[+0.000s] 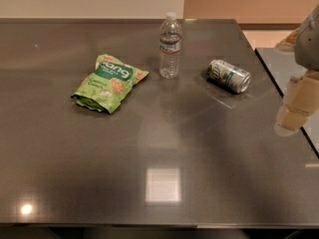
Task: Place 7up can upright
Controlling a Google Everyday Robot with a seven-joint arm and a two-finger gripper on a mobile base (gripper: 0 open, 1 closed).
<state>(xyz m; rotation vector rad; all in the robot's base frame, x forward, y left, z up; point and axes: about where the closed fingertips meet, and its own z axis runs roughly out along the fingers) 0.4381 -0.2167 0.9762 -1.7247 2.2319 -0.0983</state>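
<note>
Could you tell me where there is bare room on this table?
The table's near half is bare, also its far left corner. Crowded: the far row of snack bag, water bottle, 7up can. The gripper hangs at right edge.

The dark glossy table (99, 173) carries three things: a green snack bag (109, 82) lying flat at ten o'clock from its centre, a clear water bottle (170, 46) upright at twelve, and the 7up can (229, 75) on its side at two. The gripper (291, 114) hangs at three o'clock, over the table's edge.
</note>
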